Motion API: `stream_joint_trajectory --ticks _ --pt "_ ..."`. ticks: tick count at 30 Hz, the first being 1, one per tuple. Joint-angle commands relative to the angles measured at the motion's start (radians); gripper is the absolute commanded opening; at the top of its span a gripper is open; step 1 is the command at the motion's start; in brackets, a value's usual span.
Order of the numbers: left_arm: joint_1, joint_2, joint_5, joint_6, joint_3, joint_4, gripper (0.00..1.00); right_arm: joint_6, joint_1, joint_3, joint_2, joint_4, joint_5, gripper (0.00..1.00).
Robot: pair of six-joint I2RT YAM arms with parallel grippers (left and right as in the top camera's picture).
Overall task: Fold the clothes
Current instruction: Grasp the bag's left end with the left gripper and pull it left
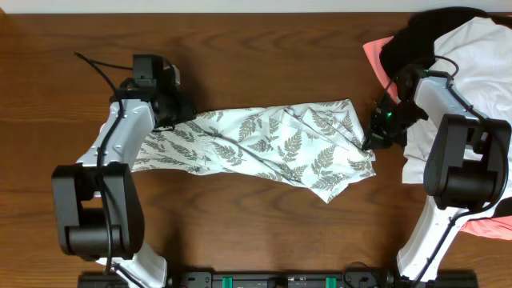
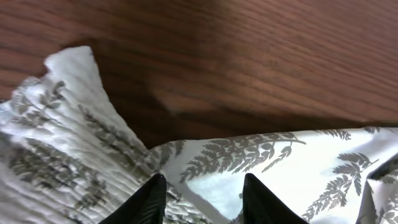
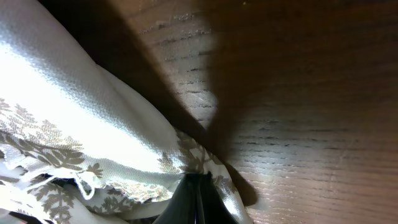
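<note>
Overhead: fern-print garment [image 1: 272,144] lay rumpled. Right gripper [image 1: 372,142] was clamped on its three-o'clock edge; left gripper [image 1: 182,118] had jaws apart at nine. Best pulled taut evenly.

Wooden table [image 1: 264,232]; black garment [image 1: 416,36], plain white garment [image 1: 480,56], coral-pink garment [image 1: 374,54], apparently heaped, far right.

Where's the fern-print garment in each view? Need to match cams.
Overhead: fern-print garment spread across the middle.
Left wrist: garment fills lower half.
Right wrist: garment along left and bottom.
Shared landmark: brown wood-grain table.
</note>
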Motion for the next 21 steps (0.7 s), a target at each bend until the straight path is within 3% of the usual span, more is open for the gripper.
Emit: stream_joint_trajectory --ticks 1,6,21 --pt "0.000 -0.006 -0.054 -0.013 0.005 -0.014 0.41 -0.008 -0.010 -0.017 0.046 0.014 0.141 0.01" --pt "0.000 -0.003 -0.138 -0.050 0.005 -0.074 0.41 -0.008 -0.010 -0.017 0.046 0.014 0.141 0.02" --pt "0.000 0.066 -0.139 -0.084 0.002 -0.079 0.48 -0.008 -0.009 -0.017 0.046 0.014 0.140 0.02"
